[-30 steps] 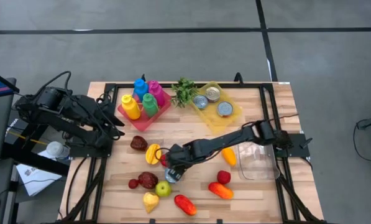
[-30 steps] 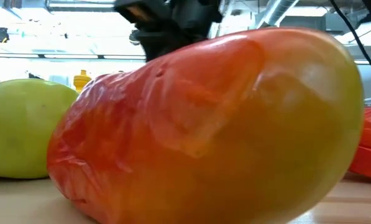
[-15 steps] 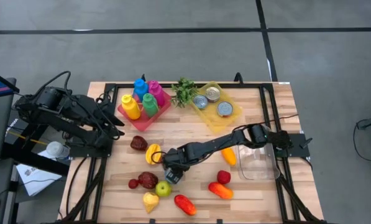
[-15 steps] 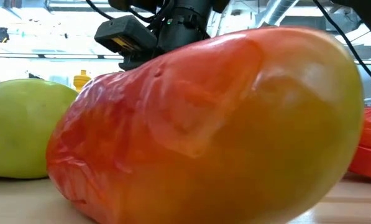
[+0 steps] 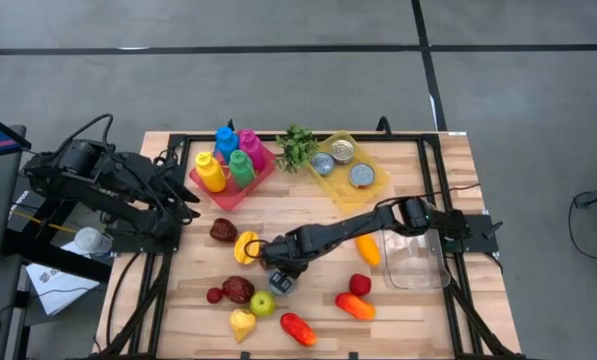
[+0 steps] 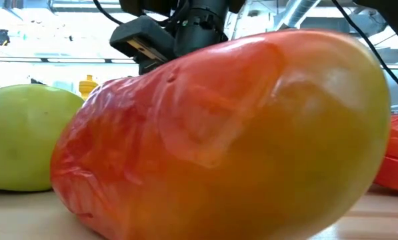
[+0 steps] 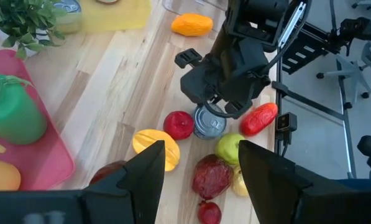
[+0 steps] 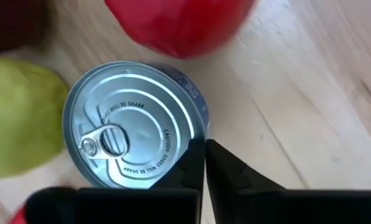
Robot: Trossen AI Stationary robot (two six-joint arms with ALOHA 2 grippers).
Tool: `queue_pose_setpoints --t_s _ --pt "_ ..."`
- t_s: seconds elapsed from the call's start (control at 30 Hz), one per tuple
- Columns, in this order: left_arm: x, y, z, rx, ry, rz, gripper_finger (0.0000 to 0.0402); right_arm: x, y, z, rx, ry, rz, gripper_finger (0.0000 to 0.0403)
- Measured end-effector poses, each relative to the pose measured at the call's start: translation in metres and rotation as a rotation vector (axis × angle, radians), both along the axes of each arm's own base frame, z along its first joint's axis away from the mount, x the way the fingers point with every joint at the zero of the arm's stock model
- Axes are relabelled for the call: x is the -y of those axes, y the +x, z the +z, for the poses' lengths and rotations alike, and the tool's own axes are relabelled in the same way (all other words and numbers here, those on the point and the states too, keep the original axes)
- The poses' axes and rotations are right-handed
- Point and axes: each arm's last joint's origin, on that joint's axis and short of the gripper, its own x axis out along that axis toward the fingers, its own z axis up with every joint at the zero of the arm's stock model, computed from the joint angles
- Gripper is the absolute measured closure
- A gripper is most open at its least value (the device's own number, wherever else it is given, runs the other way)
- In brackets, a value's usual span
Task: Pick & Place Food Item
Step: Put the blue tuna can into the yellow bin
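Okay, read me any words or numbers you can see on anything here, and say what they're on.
"EDGES WILL BE SHARP", embossed on the can lid, once above the pull tab and once below it.
The cans in the yellow tray: nothing legible from the high view.
Nothing else carries readable text.

low view: a glossy red-orange plastic fruit (image 6: 219, 133) fills it and hides most of my table.
green apple (image 6: 22, 137): cut off by the edge there.
silver pull-tab tin can (image 8: 132, 134): my right arm covers it from above.
red round fruit (image 8: 179, 22): cropped at my wrist picture's edge.
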Motion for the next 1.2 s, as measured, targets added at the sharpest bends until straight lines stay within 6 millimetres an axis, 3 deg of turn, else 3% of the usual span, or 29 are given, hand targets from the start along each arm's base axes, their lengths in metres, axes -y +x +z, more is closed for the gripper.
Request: queue_pose_setpoints --t_s 0.27,0.73,1.2 --pt "0.0 -0.001 0.0 0.001 0.0 0.0 0.0207 0.02 -0.005 0.007 -0.052 -0.019 0.043 0.0402" --pt "-0.003 -0.011 0.003 0.033 -0.01 0.002 0.0207 0.075 -0.011 0.028 -0.075 -0.073 0.099 0.0403" --pt "-0.003 -0.012 0.003 0.038 -0.011 0.003 0.0207 0.117 -0.028 0.067 -0.071 -0.116 0.097 0.0403"
